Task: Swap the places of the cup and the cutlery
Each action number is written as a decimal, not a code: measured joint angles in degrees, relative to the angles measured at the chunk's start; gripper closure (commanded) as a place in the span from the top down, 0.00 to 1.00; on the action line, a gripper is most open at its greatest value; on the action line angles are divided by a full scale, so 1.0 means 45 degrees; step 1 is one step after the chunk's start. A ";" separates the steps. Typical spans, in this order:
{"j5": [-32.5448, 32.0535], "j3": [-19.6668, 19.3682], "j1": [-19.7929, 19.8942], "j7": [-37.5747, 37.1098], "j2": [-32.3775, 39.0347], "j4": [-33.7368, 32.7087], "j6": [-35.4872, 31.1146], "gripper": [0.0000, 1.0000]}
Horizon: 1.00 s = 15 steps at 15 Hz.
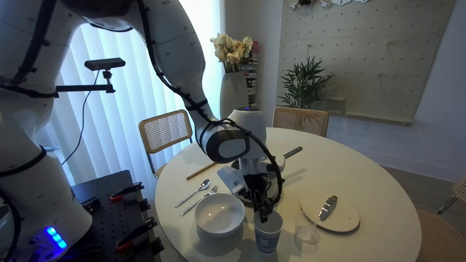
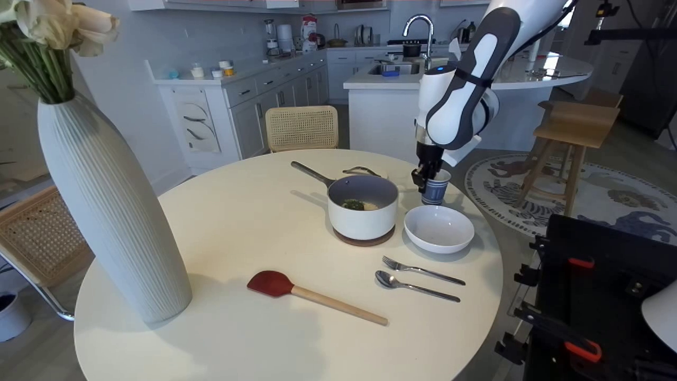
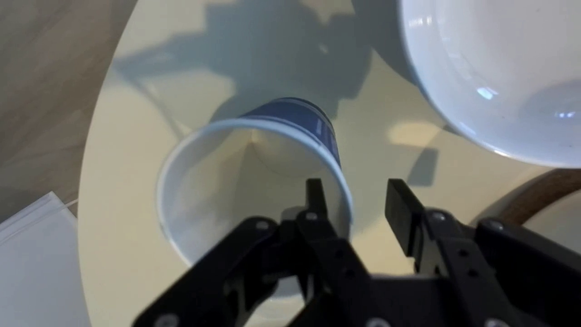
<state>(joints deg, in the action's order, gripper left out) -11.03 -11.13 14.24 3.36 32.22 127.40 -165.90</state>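
Note:
The cup is a paper cup with a blue outer wall and pale inside, upright near the table edge in both exterior views (image 1: 267, 238) (image 2: 435, 191) and in the wrist view (image 3: 213, 190). My gripper (image 1: 264, 217) points down at its rim. In the wrist view the gripper (image 3: 355, 195) is open, one finger over the cup's mouth, the other outside the wall. A gap shows between the outer finger and the rim. The cutlery is a silver spoon (image 1: 205, 184) (image 2: 389, 279) and fork (image 1: 211, 191) (image 2: 433, 274), side by side beyond the bowl, outside the wrist view.
A white bowl (image 1: 219, 214) stands between cup and cutlery. A pot (image 2: 363, 206) with a long handle sits behind the bowl. A clear glass (image 1: 306, 233) and a round board (image 1: 347, 214) with a silver utensil are on the cup's other side. A red spatula (image 2: 338, 304) and vase (image 2: 116, 211) stand farther off.

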 measured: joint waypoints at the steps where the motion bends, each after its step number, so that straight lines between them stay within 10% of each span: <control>1: 0.0022 0.0044 0.0031 0.0019 0.0000 0.0009 0.0000 0.81; 4: 0.0032 0.0099 0.0042 0.0048 0.0000 0.0009 0.0025 1.00; 15: 0.0548 0.0648 0.0108 0.0943 -0.1169 -0.0075 0.1569 1.00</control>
<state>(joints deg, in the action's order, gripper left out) -8.56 -8.21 14.73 7.60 26.96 127.06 -158.84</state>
